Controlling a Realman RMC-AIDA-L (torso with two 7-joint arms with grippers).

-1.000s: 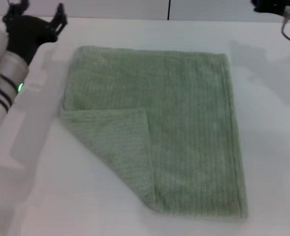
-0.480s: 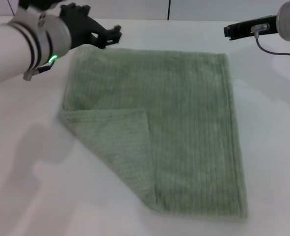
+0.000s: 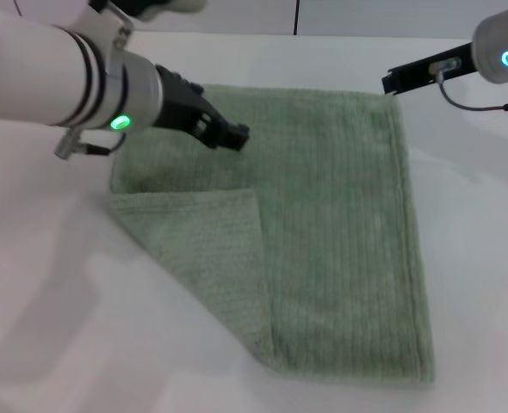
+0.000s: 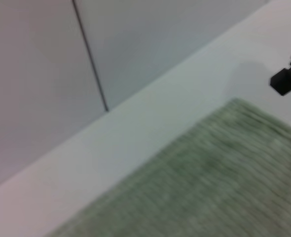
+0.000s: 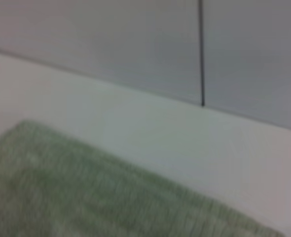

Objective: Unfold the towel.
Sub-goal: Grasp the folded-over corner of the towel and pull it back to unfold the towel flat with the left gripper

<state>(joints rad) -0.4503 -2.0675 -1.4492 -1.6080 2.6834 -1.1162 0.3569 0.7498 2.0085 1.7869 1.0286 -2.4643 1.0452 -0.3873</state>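
The pale sage-green towel (image 3: 331, 224) lies flat on the white table (image 3: 56, 327). Its near-left corner is folded over onto it as a triangular flap (image 3: 211, 249). My left gripper (image 3: 226, 135) hovers over the towel's far-left part, just beyond the flap's far loose edge. My right gripper (image 3: 393, 82) is at the towel's far-right corner. The left wrist view shows the towel's far edge (image 4: 224, 187) and the right gripper (image 4: 286, 81) farther off. The right wrist view shows the towel's ribbed far edge (image 5: 86, 197).
A pale wall with a dark vertical seam (image 3: 295, 17) stands behind the table. A dark cable (image 3: 478, 105) hangs from my right arm over the far right of the table. Bare white table surrounds the towel on the left, right and near sides.
My left arm has swung from the far left corner in over the towel's far-left part. My right gripper has come in to the towel's far-right corner. The towel has not moved.
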